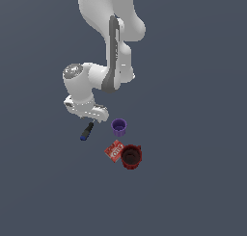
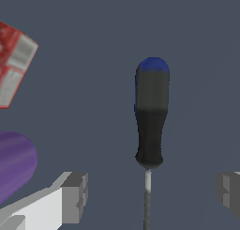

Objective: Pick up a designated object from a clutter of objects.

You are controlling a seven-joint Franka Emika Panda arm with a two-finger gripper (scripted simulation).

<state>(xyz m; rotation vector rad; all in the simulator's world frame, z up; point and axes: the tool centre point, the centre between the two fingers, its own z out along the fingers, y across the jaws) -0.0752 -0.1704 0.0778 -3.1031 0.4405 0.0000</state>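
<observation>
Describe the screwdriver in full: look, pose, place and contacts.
The screwdriver is slim, with a black handle, a blue butt end and a thin grey metal shaft. It lies flat on the dark floor, apart from the purple cup and the red-and-white box. The open gripper straddles its shaft just below the handle; neither finger touches it.

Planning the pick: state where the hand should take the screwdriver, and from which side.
Take the screwdriver on its black handle, from straight above, fingers closing across its width. It lies flat and apart from the purple cup; the handle is thicker than the thin shaft.
</observation>
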